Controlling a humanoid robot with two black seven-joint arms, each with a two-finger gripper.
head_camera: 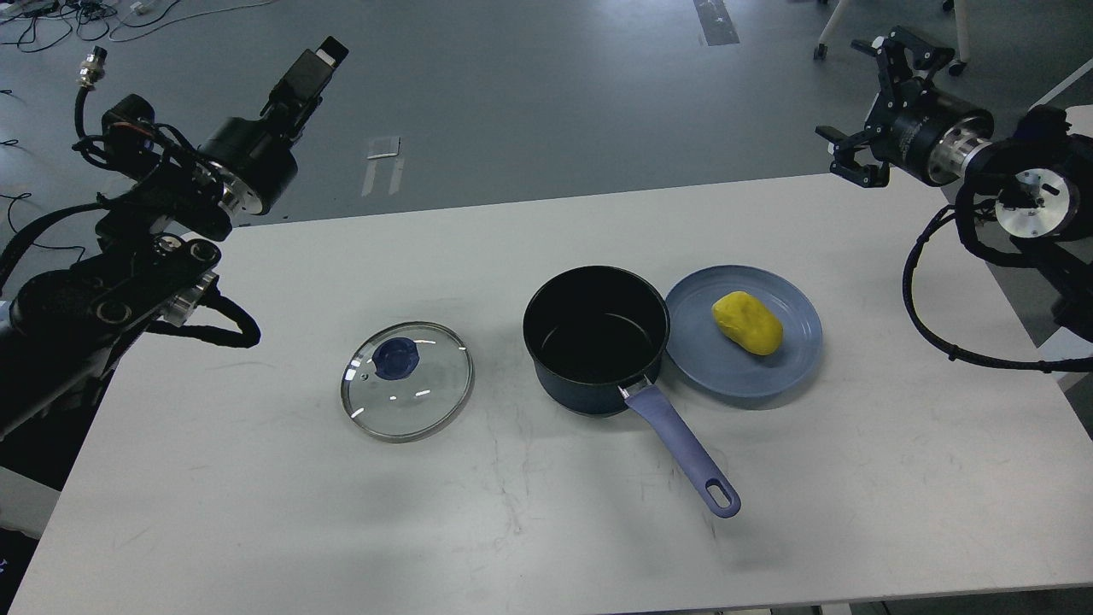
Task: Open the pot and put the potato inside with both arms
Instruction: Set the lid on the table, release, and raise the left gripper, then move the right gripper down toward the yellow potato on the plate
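Observation:
The dark pot point(596, 337) stands open at the table's middle, its purple handle point(683, 453) pointing to the front right. Its glass lid point(407, 380) with a blue knob point(394, 359) lies flat on the table to the pot's left. The yellow potato point(747, 322) lies on a blue plate point(773, 376) touching the pot's right side. My left gripper point(312, 68) is raised high at the far left, well away from the lid and seen side-on. My right gripper point(864, 107) is open and empty, high above the table's far right corner.
The white table point(256, 512) has a rounded far left corner. Cables lie on the grey floor at the back left, and chair legs point(821, 34) stand at the back right. My right arm's cables point(931, 342) hang over the table's right edge.

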